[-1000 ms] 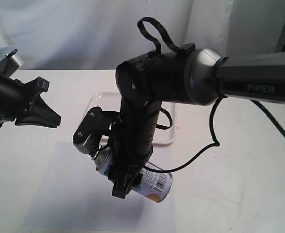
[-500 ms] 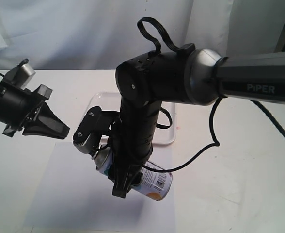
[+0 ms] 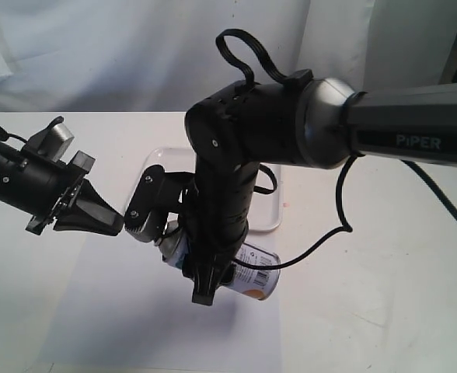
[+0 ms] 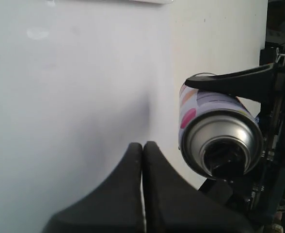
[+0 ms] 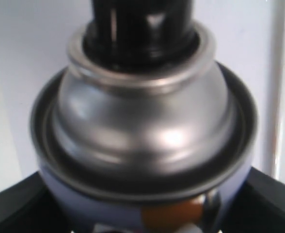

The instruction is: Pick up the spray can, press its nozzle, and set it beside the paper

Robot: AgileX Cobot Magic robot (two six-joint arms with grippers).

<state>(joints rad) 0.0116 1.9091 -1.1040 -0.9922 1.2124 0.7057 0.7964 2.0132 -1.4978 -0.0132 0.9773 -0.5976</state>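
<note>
The spray can [image 3: 256, 273] hangs tilted above the paper [image 3: 112, 311], with my right gripper [image 3: 222, 277] shut round its dotted label. Its silver shoulder [image 5: 142, 116] fills the right wrist view, with the black nozzle [image 5: 142, 24] on top and a finger [image 5: 9, 206] on either side. My left gripper [image 3: 118, 224] is shut with nothing in it, its tip pointing at the can's top from a short way off to the left. The left wrist view shows the closed fingertips [image 4: 143, 145] beside the can [image 4: 215, 131], looking into the nozzle [image 4: 226, 162], not touching it.
A white rimmed tray [image 3: 269, 211] lies behind the paper, mostly hidden by the right arm [image 3: 244, 132]. A black cable [image 3: 333, 225] loops from that arm down to its gripper. White cloth hangs at the back.
My left gripper has moved right and down, closing most of the gap to the can's nozzle. The right arm has shifted slightly, turning the can a little.
</note>
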